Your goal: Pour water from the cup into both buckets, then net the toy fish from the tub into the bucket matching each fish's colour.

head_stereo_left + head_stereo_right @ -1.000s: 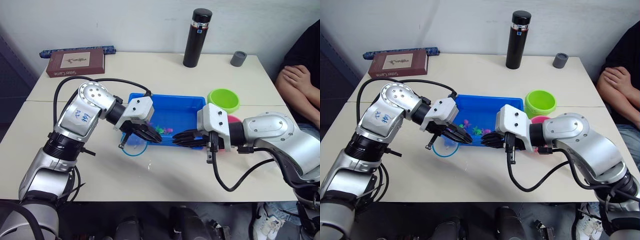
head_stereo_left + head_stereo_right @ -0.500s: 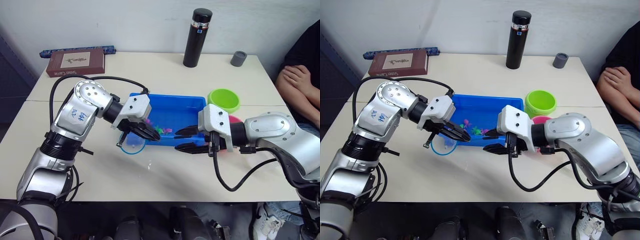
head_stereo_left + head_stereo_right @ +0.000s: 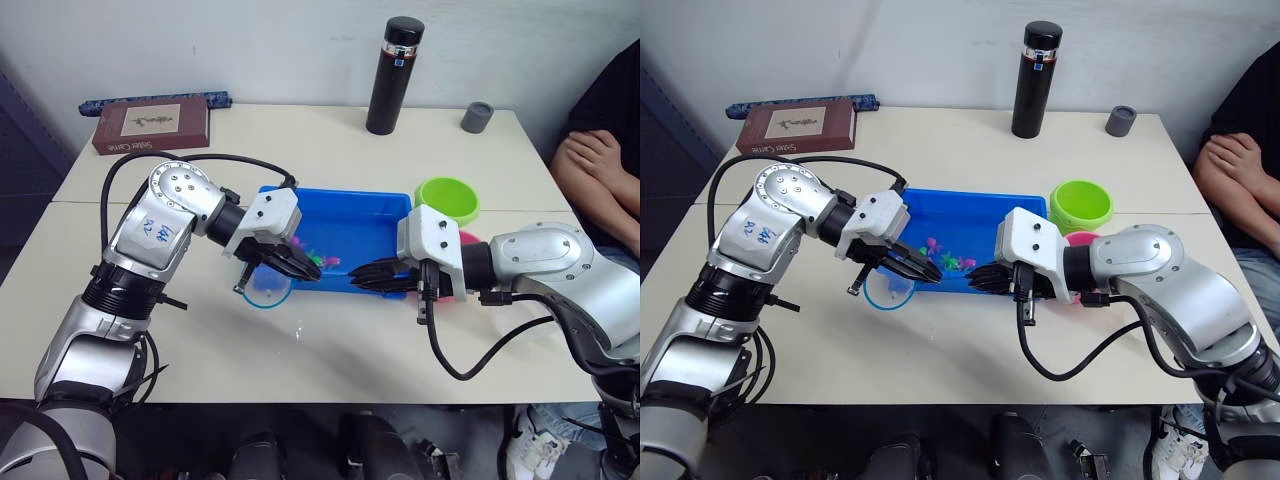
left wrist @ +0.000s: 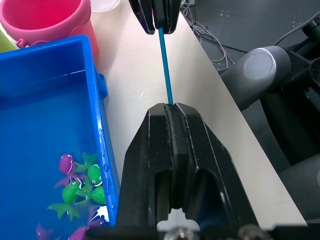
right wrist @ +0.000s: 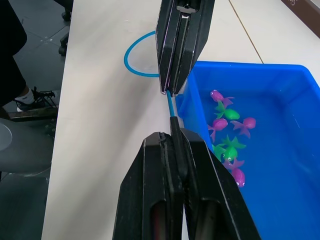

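Note:
The net's light blue hoop [image 3: 268,293] is held above the table just in front of the blue tub [image 3: 345,196]. Its thin blue handle [image 4: 165,70] runs between my two grippers at the tub's front wall. My left gripper [image 3: 306,271] is shut on the handle near the hoop. My right gripper [image 3: 360,275] is shut on the handle's other end. Several pink and green toy fish [image 5: 227,135] lie in the tub. The green bucket [image 3: 447,199] stands right of the tub. The pink bucket [image 4: 47,20] sits beside it, behind my right arm. A pale rim [image 4: 105,4] next to it may be the cup.
A tall black flask [image 3: 395,75] and a small grey cap [image 3: 478,117] stand at the back of the table. A brown book [image 3: 152,127] lies at the back left. A seated person's folded arms [image 3: 600,165] are at the right edge.
My right gripper's fingers were apart half a second ago and are now shut on the net handle. The left gripper and hoop have shifted slightly.

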Controlling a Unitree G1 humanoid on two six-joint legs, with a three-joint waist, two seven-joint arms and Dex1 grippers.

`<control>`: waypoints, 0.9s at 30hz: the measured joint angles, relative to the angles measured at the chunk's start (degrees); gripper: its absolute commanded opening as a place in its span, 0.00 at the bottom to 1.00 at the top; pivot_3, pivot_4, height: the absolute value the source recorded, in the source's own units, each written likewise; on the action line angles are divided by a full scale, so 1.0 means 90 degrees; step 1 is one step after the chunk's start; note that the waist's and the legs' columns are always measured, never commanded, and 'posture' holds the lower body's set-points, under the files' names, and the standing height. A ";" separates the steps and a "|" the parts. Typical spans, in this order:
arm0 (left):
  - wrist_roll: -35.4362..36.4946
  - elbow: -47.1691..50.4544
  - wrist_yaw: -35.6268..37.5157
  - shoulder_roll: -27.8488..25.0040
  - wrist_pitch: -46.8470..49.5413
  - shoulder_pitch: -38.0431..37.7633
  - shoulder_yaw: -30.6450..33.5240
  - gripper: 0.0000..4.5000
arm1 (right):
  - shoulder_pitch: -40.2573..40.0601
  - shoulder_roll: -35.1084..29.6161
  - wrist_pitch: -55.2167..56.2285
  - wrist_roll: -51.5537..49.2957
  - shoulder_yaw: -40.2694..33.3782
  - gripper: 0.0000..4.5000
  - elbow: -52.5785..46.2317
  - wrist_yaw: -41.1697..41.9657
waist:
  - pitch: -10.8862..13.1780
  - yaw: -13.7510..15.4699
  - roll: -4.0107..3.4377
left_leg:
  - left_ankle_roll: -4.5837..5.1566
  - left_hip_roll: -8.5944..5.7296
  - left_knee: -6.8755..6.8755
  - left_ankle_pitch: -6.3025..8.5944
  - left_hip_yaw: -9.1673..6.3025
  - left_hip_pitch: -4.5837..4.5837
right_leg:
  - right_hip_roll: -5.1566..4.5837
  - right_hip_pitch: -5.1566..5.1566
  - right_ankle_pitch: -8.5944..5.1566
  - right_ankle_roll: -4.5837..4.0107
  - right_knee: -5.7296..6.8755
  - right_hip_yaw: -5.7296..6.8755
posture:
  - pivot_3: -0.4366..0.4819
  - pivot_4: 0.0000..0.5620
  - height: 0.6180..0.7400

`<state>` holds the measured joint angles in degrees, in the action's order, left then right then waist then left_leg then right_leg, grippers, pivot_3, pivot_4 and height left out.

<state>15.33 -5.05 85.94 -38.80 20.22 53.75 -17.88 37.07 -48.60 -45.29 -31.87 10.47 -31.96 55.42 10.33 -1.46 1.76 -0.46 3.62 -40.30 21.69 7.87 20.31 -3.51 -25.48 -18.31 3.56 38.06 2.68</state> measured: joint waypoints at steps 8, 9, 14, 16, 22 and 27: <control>-0.0005 -0.0004 -0.0003 0.0071 0.0071 0.0007 -0.0019 0.00 | 0.0162 0.0262 -0.0256 -0.0376 -0.0245 0.32 -0.0049 -0.0134 | 0.0000 0.0003 0.0000 | 0.0000 0.0000 -0.0001 0.0000 -0.0001 0.0001 | 0.0000 0.0000 0.0000 0.0000 0.0002 0.0001 | 0.48 0.27 1.00; -0.0005 -0.0003 -0.0003 0.0089 0.0095 0.0026 -0.0021 0.00 | 0.0161 0.0262 -0.0259 -0.0381 -0.0243 0.32 -0.0071 -0.0128 | 0.0000 0.0004 0.0000 | 0.0000 0.0000 -0.0001 0.0000 -0.0002 0.0002 | 0.0000 0.0000 0.0000 0.0000 0.0002 0.0001 | 0.48 0.27 1.00; -0.0008 0.0014 -0.0003 0.0121 0.0124 0.0187 -0.0022 0.00 | 0.0133 0.0223 -0.0225 -0.0304 -0.0216 0.03 -0.0078 -0.0112 | 0.0000 0.0002 0.0000 | 0.0000 0.0000 -0.0001 0.0000 -0.0002 0.0003 | 0.0000 0.0000 0.0000 0.0000 0.0001 0.0002 | 0.48 0.27 1.00; -0.0004 0.0026 -0.0002 0.0135 0.0155 0.0210 -0.0023 0.00 | 0.0085 0.0167 -0.0157 -0.0209 -0.0196 0.01 -0.0078 -0.0088 | 0.0000 -0.0001 0.0000 | 0.0000 -0.0001 -0.0001 0.0000 -0.0002 0.0002 | 0.0001 0.0000 0.0000 0.0000 0.0001 0.0002 | 0.48 0.27 1.00; -0.0001 0.0038 -0.0003 0.0172 0.0231 0.0210 -0.0029 0.00 | 0.0063 0.0110 0.0040 -0.0015 -0.0178 0.01 -0.0080 0.0015 | 0.0001 -0.0002 -0.0001 | 0.0000 0.0000 -0.0001 0.0000 -0.0002 0.0002 | 0.0000 0.0000 0.0000 0.0000 0.0001 0.0002 | 0.48 0.27 1.00; 0.0000 0.0038 -0.0004 0.0181 0.0253 0.0210 -0.0028 0.00 | 0.0063 0.0110 0.0055 0.0044 -0.0178 0.01 -0.0080 0.0046 | 0.0001 -0.0002 -0.0001 | 0.0000 0.0000 -0.0001 0.0000 -0.0002 0.0002 | 0.0000 0.0000 0.0000 0.0000 0.0001 0.0002 | 0.48 0.27 1.00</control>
<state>15.33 -4.70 85.90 -37.17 22.50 55.64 -18.13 37.64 -47.61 -44.79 -31.47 8.86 -32.68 55.84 10.34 -1.47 1.75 -0.46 3.62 -40.31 21.69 7.85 20.34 -3.51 -25.48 -18.31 3.56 38.07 2.70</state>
